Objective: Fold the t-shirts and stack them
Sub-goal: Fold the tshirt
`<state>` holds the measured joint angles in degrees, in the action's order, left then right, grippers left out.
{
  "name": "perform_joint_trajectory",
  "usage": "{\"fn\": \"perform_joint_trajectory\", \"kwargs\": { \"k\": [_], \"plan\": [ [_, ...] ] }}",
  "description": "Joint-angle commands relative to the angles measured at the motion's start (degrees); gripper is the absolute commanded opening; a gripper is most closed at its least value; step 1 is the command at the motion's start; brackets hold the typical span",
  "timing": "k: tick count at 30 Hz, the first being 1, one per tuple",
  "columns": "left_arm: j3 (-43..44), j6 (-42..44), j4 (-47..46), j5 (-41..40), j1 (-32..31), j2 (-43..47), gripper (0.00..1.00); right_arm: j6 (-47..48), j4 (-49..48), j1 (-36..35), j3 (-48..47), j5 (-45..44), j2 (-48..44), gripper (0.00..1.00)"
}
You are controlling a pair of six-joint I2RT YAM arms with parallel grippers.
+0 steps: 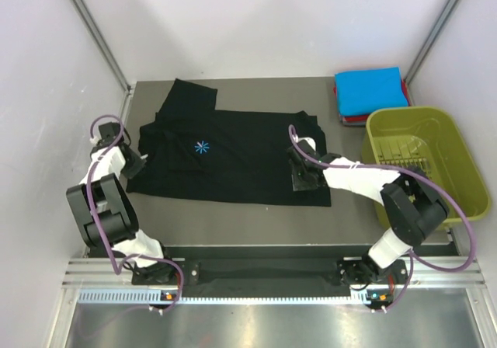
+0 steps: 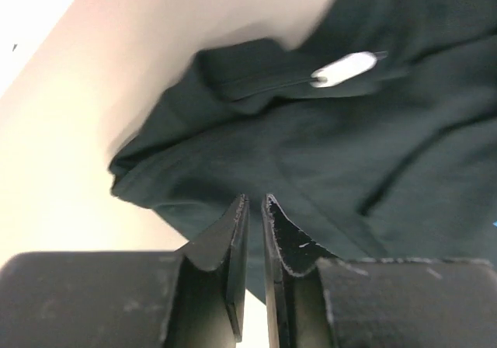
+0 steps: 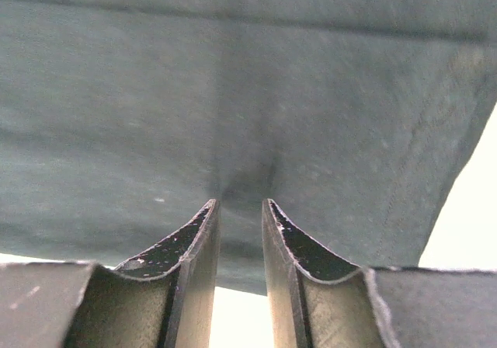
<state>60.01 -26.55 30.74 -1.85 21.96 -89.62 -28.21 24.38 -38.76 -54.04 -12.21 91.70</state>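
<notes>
The black t-shirt (image 1: 233, 158) lies spread across the table, its light-blue starburst print (image 1: 202, 147) facing up. My left gripper (image 1: 133, 161) is at the shirt's left edge. In the left wrist view its jaws (image 2: 254, 202) stand nearly together on the dark cloth (image 2: 326, 154), close to the white neck label (image 2: 342, 68). My right gripper (image 1: 299, 175) presses down on the shirt's right part. In the right wrist view its tips (image 3: 241, 202) stand a small way apart, with the cloth (image 3: 233, 92) lying flat between them. A folded bright blue t-shirt (image 1: 371, 90) lies on a red one (image 1: 357, 119) at the back right.
An olive-green plastic basket (image 1: 411, 112) stands at the right edge of the table, just in front of the folded stack. Grey walls close in on the left, right and back. The arm bases sit on a rail along the near edge.
</notes>
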Motion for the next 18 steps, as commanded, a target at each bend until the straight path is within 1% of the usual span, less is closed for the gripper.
{"fn": "perform_joint_trajectory", "kwargs": {
  "k": [1,2,3,5,6,9,10,12,14,16,18],
  "plan": [
    [-2.7,-3.07,-2.44,-5.52,0.28,-2.3,0.18,-2.63,-3.02,1.32,2.96,-1.67,-3.19,0.29],
    [-3.23,-4.12,-2.35,-7.28,0.28,-2.74,0.19,-3.17,-2.94,1.58,3.59,-1.77,-3.37,0.29],
    [-4.27,-4.48,-2.35,-11.04,0.28,-3.71,0.19,-3.69,-2.85,1.76,4.9,-1.94,-3.46,0.28],
    [-4.81,-6.49,-1.22,-15.35,0.28,-4.85,0.19,-5.54,-2.24,1.67,6.22,-2.64,-3.98,0.28],
    [-4.9,-7.37,-0.51,-18.95,0.37,-5.38,0.2,-6.33,-2.06,1.76,6.92,-3.08,-4.07,0.28],
    [-5.42,-11.23,2.74,-23.98,0.46,-7.31,0.18,-9.23,-0.83,1.67,9.91,-4.49,-4.95,0.27],
    [-5.78,-12.38,3.53,-26.95,0.54,-7.49,0.18,-10.45,-0.13,1.67,10.44,-5.19,-5.47,0.27],
    [-7.0,-15.98,5.46,-29.78,1.16,-6.8,0.18,-11.34,0.49,1.67,11.5,-5.55,-6.27,0.26],
    [-8.32,-17.57,4.95,-31.55,1.25,-3.99,0.19,-12.4,1.19,1.76,12.99,-6.07,-8.28,0.27],
    [-9.73,-18.45,4.59,-32.16,1.25,-1.18,0.2,-13.1,1.55,1.67,14.4,-6.34,-9.95,0.27],
    [-8.87,-17.84,4.76,-30.41,1.25,-0.2,0.21,-13.28,1.55,1.76,15.1,-5.99,-12.5,0.27]
  ]
}}
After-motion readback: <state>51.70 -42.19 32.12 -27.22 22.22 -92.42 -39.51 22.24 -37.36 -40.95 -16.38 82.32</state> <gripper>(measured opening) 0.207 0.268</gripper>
